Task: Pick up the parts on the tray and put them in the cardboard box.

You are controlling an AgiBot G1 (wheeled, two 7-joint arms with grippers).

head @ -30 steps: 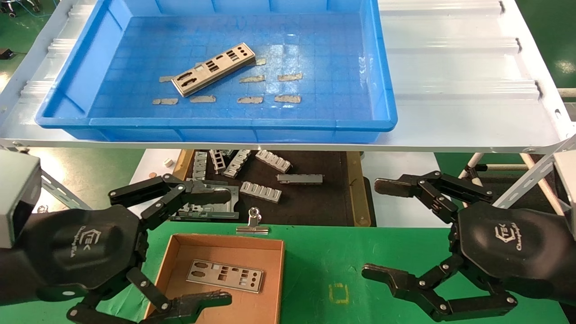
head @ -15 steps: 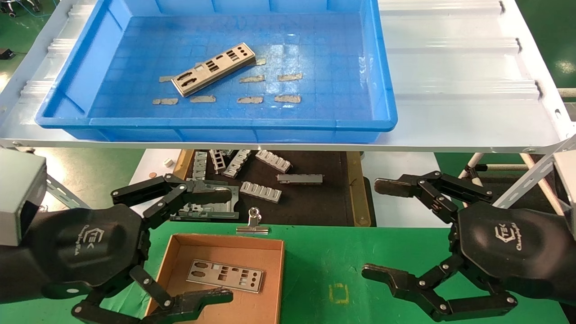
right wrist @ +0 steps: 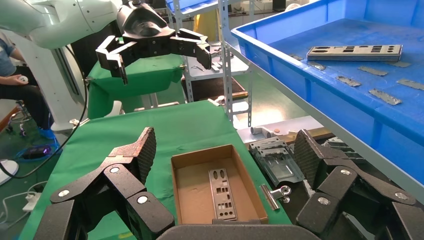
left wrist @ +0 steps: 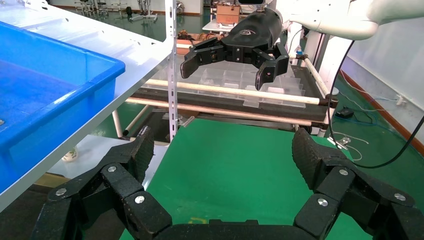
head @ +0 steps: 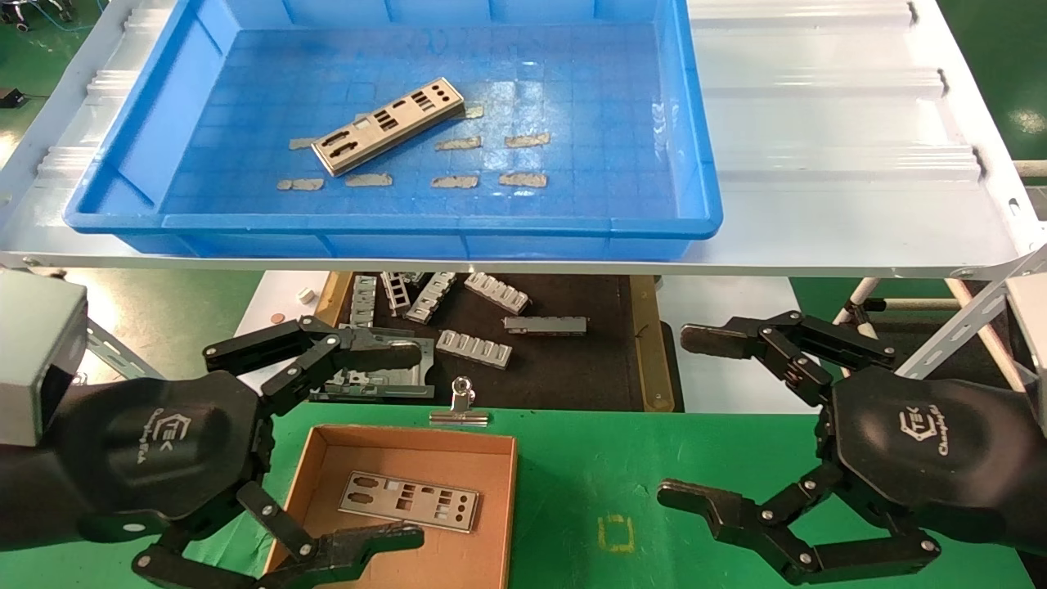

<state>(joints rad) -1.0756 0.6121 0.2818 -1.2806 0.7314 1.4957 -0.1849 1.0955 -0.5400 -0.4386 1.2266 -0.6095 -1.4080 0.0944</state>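
Your left gripper [head: 413, 446] has its jaws spread wide and holds nothing; it hovers over the left edge of the cardboard box [head: 323, 466], near fingertip above the box's near edge, far fingertip out past its far wall. Your right gripper [head: 695, 417] is wide apart too, empty, hanging over the green mat [head: 572, 474] well right of the box. One plate [head: 409, 501] lies flat on the box floor. A stack of plates sits up in the blue tray [head: 393, 225] on the white shelf [head: 834, 123], left of center, lying diagonally among grey tape scraps [head: 523, 179]. There's a binder clip [head: 460, 406] just beyond the box's far wall, and ribbed grey brackets [head: 474, 348] on the dark mat under the shelf.
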